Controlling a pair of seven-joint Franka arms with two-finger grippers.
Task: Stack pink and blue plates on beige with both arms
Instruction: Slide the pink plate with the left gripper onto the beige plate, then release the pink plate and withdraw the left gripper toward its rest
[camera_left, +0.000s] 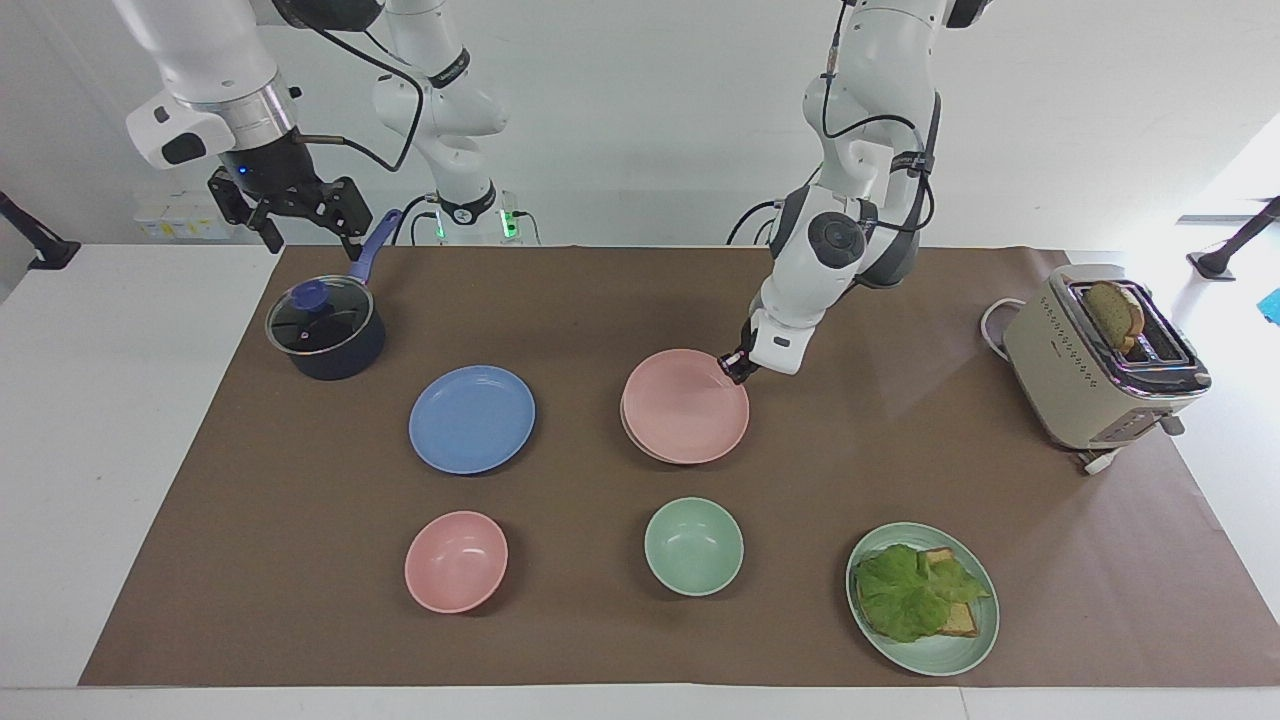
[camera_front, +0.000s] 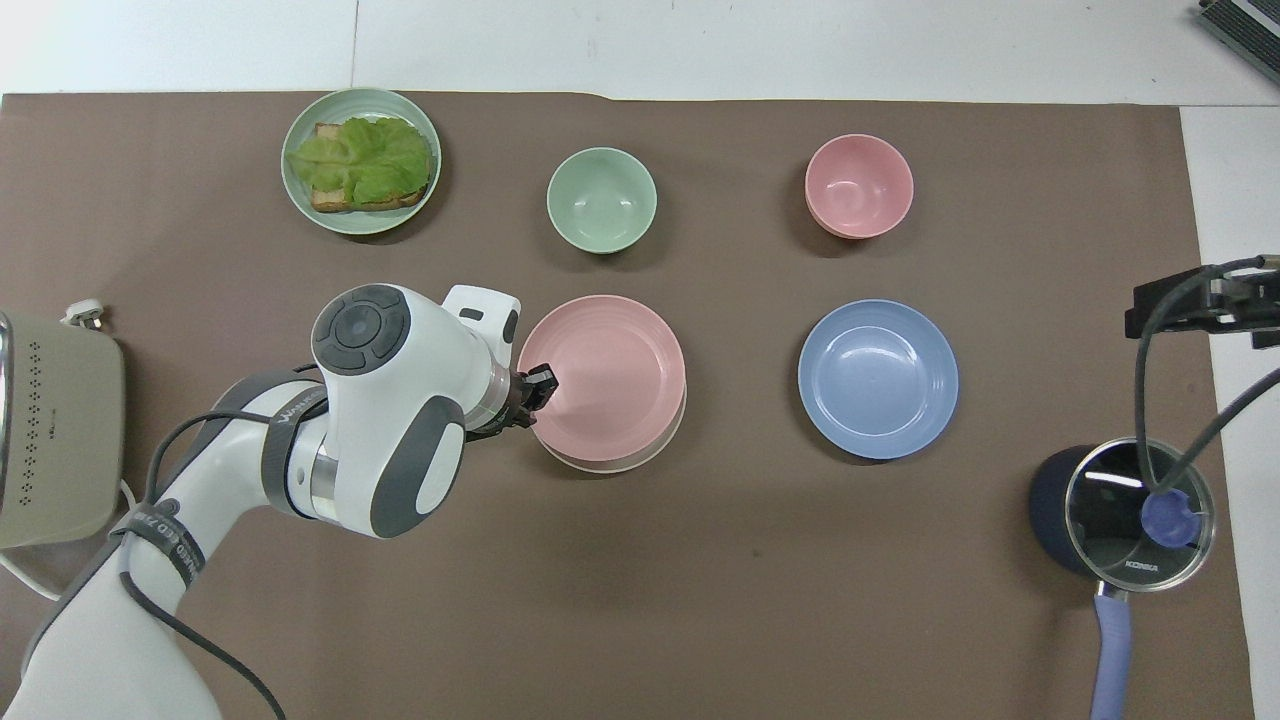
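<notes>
The pale pink plate (camera_left: 686, 405) (camera_front: 603, 377) lies on the beige plate (camera_left: 632, 437) (camera_front: 625, 464), of which only a thin rim shows. My left gripper (camera_left: 737, 366) (camera_front: 537, 385) is shut on the pink plate's rim, at the edge toward the left arm's end. The blue plate (camera_left: 472, 418) (camera_front: 878, 379) lies flat beside the stack, toward the right arm's end. My right gripper (camera_left: 296, 208) hangs open high over the saucepan; the right arm waits, and in the overhead view only a dark edge of the right gripper (camera_front: 1205, 303) shows.
A dark lidded saucepan (camera_left: 325, 329) (camera_front: 1122, 512) stands near the right arm. A pink bowl (camera_left: 456, 561), a green bowl (camera_left: 693, 546) and a green plate with lettuce toast (camera_left: 922, 597) lie farthest from the robots. A toaster (camera_left: 1102, 358) stands at the left arm's end.
</notes>
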